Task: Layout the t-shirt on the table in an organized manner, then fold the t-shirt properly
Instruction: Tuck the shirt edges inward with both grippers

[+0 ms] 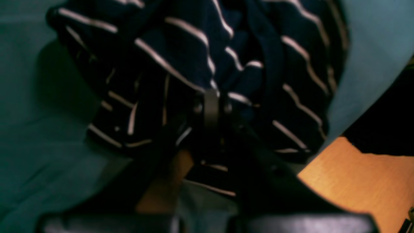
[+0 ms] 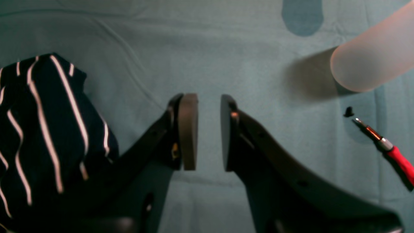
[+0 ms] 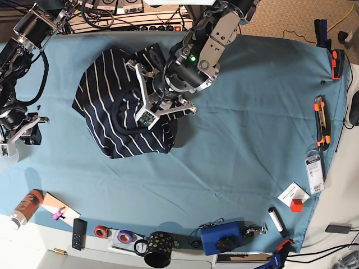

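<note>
1. The surface (image 3: 241, 112), draped in plain teal-blue cloth, fills nearly the whole room view, with small tools scattered along its near and right-hand edges.
2. The t-shirt (image 3: 115, 106), dark navy with thin white stripes, lies in a rumpled heap on the far-left part of the surface, not spread out and not folded.
3. The left arm reaches down from the far edge over the heap. Its left gripper (image 1: 211, 103) is fully closed with a bunch of the striped t-shirt pinched between the jaws.
4. The right gripper (image 2: 208, 131) sits at the left edge of the surface, well apart from the main heap in the overhead view. Its jaws stand partly open with only bare teal cloth between them, holding nothing; a fold of the t-shirt shows to one side of it in its wrist view.
5. A red-handled screwdriver (image 2: 393, 152) lies on the cloth near the right gripper.
</note>
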Action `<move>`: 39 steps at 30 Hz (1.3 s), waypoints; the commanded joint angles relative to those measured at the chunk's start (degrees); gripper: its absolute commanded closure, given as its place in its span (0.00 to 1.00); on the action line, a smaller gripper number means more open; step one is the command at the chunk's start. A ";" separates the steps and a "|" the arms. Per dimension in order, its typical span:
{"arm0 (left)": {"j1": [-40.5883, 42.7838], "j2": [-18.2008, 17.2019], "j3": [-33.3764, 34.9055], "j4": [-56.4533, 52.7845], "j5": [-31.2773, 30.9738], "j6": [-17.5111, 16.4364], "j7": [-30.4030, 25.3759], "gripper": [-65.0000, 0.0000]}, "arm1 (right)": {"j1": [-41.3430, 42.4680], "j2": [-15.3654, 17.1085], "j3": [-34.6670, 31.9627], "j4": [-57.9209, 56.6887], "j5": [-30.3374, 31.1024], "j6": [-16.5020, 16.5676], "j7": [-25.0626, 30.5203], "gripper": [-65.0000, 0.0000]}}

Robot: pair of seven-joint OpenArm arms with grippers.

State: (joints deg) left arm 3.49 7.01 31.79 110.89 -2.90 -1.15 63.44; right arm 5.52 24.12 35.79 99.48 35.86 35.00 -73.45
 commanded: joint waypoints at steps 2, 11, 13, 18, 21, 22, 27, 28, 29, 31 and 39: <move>1.33 1.99 0.66 1.01 -0.04 0.07 -0.76 1.00 | 0.98 1.29 0.26 0.92 0.50 0.15 1.51 0.81; 7.19 -3.17 0.66 0.87 -0.96 -0.02 -6.14 1.00 | 0.96 1.27 0.26 0.92 8.76 5.00 -0.57 0.81; 8.35 -4.26 0.66 0.87 -0.94 -0.50 -11.67 1.00 | 0.98 1.27 0.26 0.92 17.73 5.00 -3.80 0.81; 7.39 -4.50 0.70 1.25 -0.92 -0.63 -19.89 0.61 | 0.96 1.27 0.15 0.92 35.01 5.00 -6.55 0.81; 5.95 -3.76 0.70 2.78 -0.96 -0.66 -19.80 0.58 | 0.81 1.27 -0.35 0.92 38.73 5.00 -6.55 0.81; 5.27 -3.52 0.70 3.58 -0.94 -0.66 -19.85 0.58 | 0.63 1.29 -1.05 0.90 38.97 5.00 -6.55 0.81; 0.33 -2.69 0.70 5.01 -0.90 -0.52 -23.06 0.58 | -2.05 1.27 -8.41 0.90 38.93 5.00 -6.55 0.81; -0.85 -2.69 0.70 4.59 -0.87 -0.39 -23.17 0.58 | -2.43 1.27 -10.27 0.90 38.69 5.00 -6.55 0.81; -2.05 -2.69 0.66 3.72 -0.68 -0.39 -23.21 0.58 | -2.67 1.27 -12.02 0.90 38.32 5.00 -6.55 0.81; -4.22 -2.67 0.66 0.55 -0.66 -0.39 -23.58 0.58 | -2.67 1.27 -14.93 0.90 36.20 5.00 -6.55 0.81; -10.29 -1.77 0.66 -17.99 -0.70 -1.95 -24.94 0.58 | -3.21 1.25 -22.08 0.66 28.70 5.00 -6.55 0.81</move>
State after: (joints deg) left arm -5.82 4.38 32.45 91.88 -3.36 -3.03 39.88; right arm 1.58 24.34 13.41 99.46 63.59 39.94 -80.97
